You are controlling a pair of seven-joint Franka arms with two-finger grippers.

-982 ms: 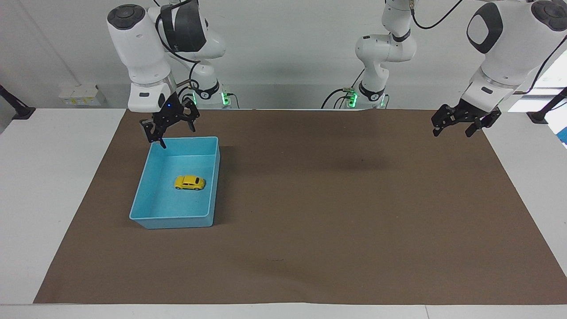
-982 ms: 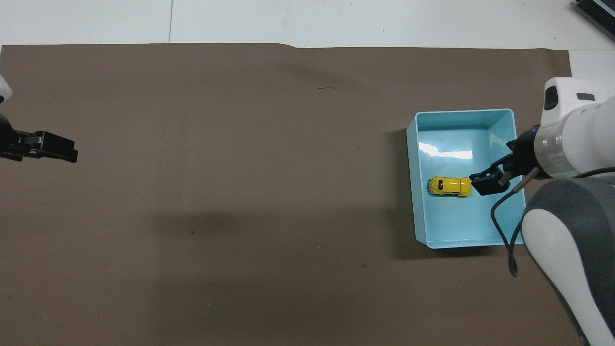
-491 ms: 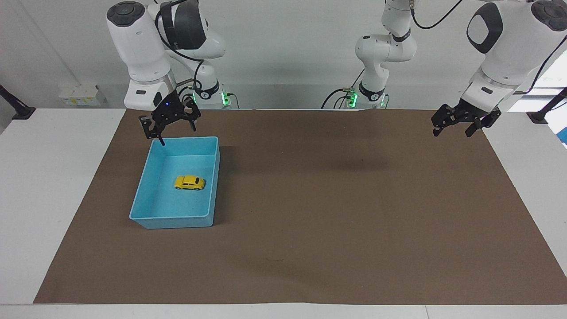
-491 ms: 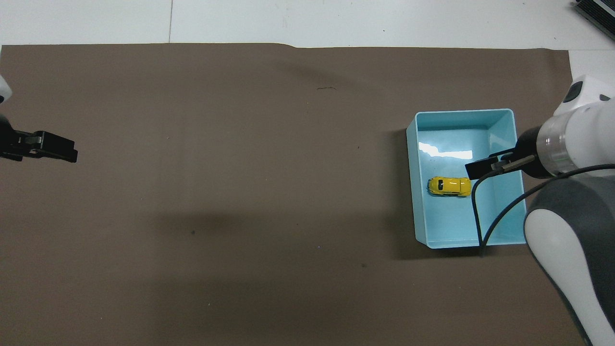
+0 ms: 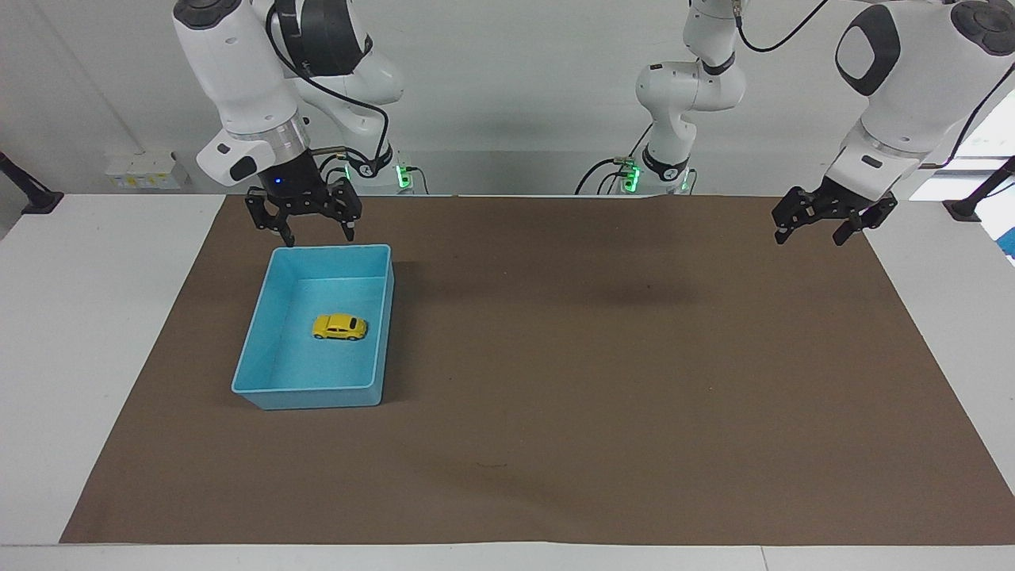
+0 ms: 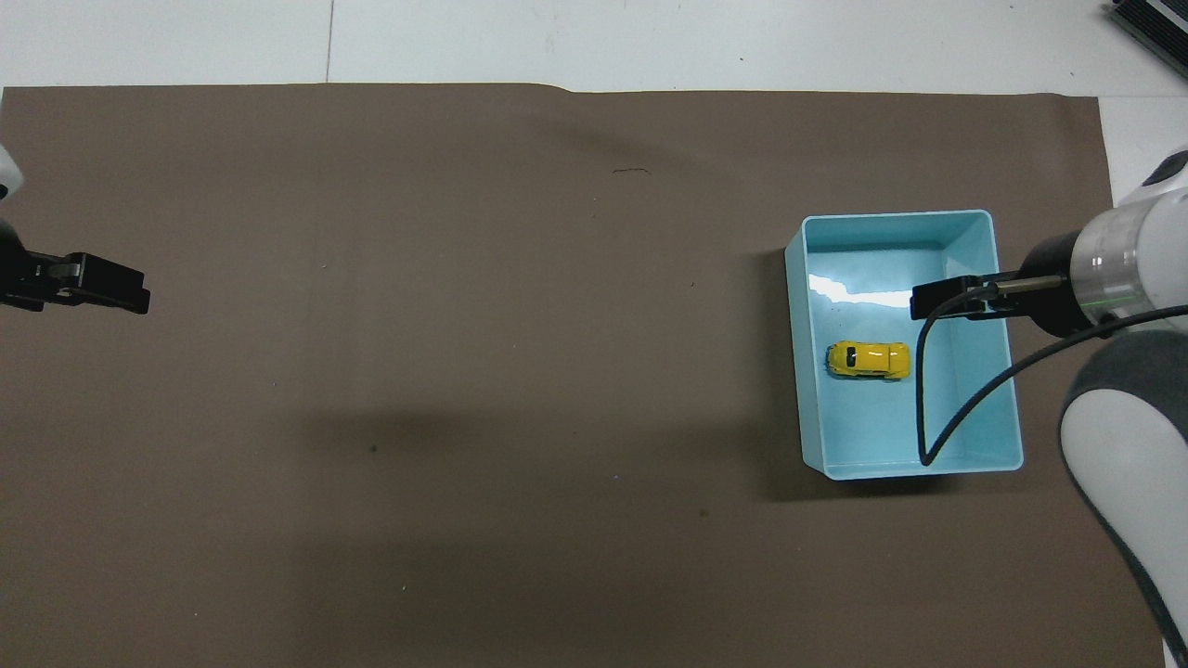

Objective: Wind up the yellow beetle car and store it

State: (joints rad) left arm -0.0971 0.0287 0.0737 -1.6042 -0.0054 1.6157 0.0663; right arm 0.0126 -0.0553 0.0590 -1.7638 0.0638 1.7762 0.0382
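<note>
The yellow beetle car [image 5: 339,327] rests on its wheels on the floor of the light blue bin [image 5: 309,395], near the bin's middle. It also shows in the overhead view [image 6: 869,360], inside the bin [image 6: 796,371]. My right gripper [image 5: 317,235] is open and empty. It hangs in the air over the bin's rim nearest the robots, clear of the car; the overhead view shows it too [image 6: 933,301]. My left gripper [image 5: 809,236] is open and empty. It waits in the air over the brown mat's edge at the left arm's end [image 6: 135,297].
A brown mat [image 5: 603,357] covers most of the white table [image 5: 103,333]. A black cable [image 6: 923,390] loops down from the right wrist over the bin in the overhead view.
My right gripper has risen over the bin's robot-side rim, turning at the wrist. The car and the left arm have not moved.
</note>
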